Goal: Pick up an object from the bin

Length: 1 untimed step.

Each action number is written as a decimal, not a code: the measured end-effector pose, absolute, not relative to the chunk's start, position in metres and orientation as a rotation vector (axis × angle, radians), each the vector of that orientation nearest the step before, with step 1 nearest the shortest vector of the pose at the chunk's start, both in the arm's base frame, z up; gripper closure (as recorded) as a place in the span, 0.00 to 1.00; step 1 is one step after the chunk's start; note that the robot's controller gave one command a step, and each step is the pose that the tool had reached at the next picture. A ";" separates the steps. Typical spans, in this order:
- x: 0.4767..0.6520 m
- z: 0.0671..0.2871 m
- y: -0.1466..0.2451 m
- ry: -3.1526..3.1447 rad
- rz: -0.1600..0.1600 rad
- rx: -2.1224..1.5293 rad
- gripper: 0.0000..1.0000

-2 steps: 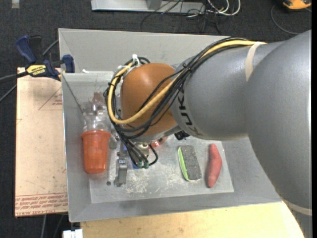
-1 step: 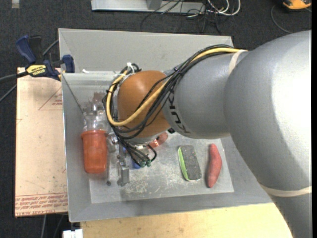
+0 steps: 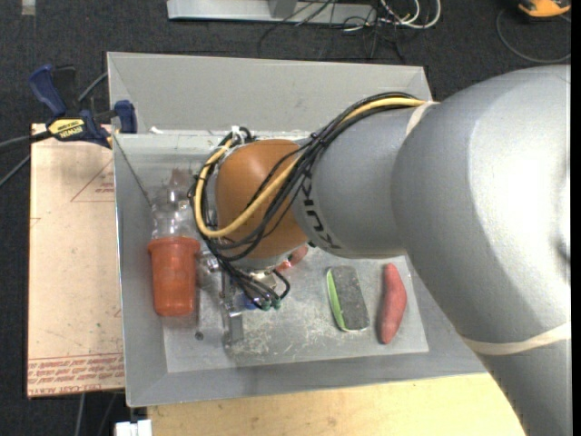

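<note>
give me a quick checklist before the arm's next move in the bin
1. gripper inside the bin, low near its front wall: ok
2. gripper already holding something: cannot tell
3. bottle with the orange label lies close beside the gripper, toward the view's left, within reach: ok
4. grey-green sponge and red oblong thing lie apart from the gripper: ok
5. anything hidden under the orange wrist cover: cannot tell

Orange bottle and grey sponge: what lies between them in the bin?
The tool hangs between the bottle and the sponge, as the camera view shows.
</note>
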State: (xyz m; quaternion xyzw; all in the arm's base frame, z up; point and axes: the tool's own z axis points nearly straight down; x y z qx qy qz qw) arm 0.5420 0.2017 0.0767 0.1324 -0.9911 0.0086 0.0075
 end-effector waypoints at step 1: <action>0.565 0.170 0.199 -3.142 -0.003 0.103 0.00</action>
